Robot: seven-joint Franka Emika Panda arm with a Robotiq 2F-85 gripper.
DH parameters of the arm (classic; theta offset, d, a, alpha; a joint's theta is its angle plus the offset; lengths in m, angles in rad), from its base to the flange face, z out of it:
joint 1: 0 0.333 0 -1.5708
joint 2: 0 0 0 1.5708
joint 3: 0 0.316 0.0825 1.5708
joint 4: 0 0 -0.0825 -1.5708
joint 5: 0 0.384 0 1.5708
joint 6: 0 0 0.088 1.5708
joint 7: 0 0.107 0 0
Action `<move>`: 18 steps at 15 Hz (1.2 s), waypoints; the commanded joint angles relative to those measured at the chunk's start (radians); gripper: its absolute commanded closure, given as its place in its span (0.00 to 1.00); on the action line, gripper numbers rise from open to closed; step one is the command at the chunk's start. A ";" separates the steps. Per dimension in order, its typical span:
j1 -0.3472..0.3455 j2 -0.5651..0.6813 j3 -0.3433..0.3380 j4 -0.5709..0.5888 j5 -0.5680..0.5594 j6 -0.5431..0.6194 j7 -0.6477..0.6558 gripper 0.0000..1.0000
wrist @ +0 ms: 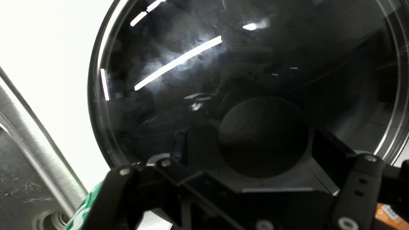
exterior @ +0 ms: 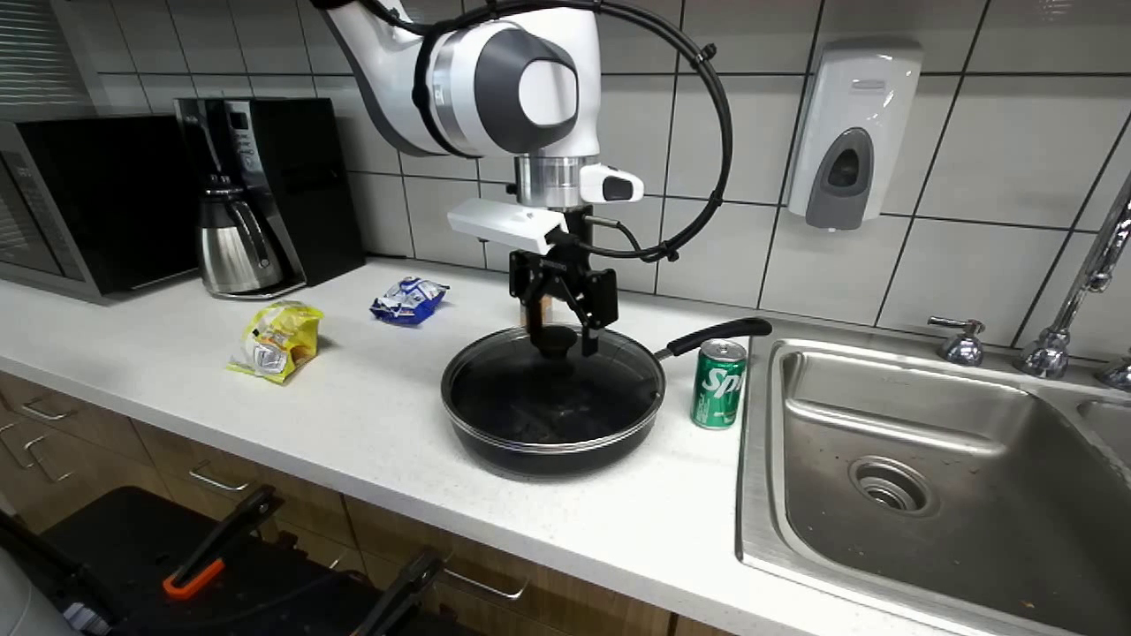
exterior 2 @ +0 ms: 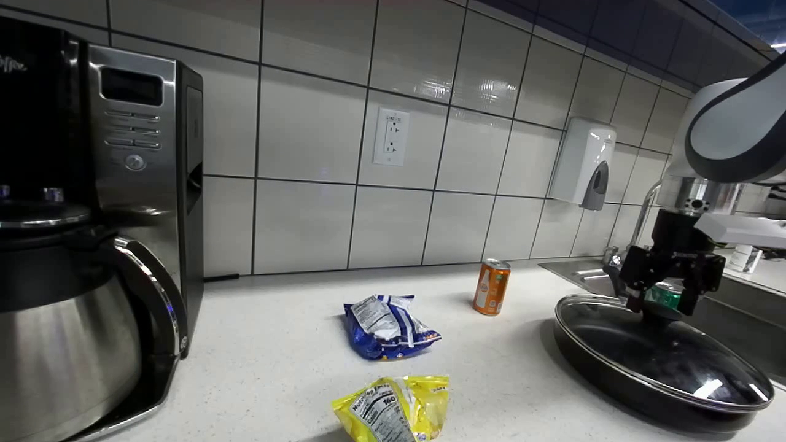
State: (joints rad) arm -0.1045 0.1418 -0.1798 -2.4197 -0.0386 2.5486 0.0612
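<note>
A black frying pan (exterior: 548,459) stands on the counter, covered by a glass lid (exterior: 574,411) with a round black knob (wrist: 263,137). My gripper (exterior: 562,337) points down over the lid in both exterior views, its jaws wide apart. In the wrist view one finger (wrist: 179,147) is left of the knob and the other right of it, with a gap on each side; nothing is held. The pan's handle (exterior: 720,336) reaches back toward the sink. Beside it stands a green Sprite can (exterior: 718,389). An orange can (exterior 2: 491,287) is behind the pan, mostly hidden in an exterior view.
A steel sink (exterior: 764,495) with a faucet (exterior: 1051,344) lies past the Sprite can. Blue (exterior: 409,301) and yellow (exterior: 281,340) snack bags lie on the counter. A coffee maker (exterior: 305,177) and a microwave (exterior: 106,194) stand farther along; a soap dispenser (exterior: 857,132) hangs on the tiles.
</note>
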 commanded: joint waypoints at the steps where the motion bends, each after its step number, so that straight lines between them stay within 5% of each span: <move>1: 0.000 0.003 0.011 0.012 -0.014 -0.005 0.039 0.00; 13: -0.002 0.003 0.027 0.008 0.013 -0.017 0.015 0.00; 14: -0.002 0.002 0.027 0.008 0.008 -0.017 0.013 0.25; 18: -0.003 -0.003 0.027 0.003 0.012 -0.020 0.013 0.51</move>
State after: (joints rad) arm -0.1018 0.1462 -0.1641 -2.4198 -0.0327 2.5473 0.0679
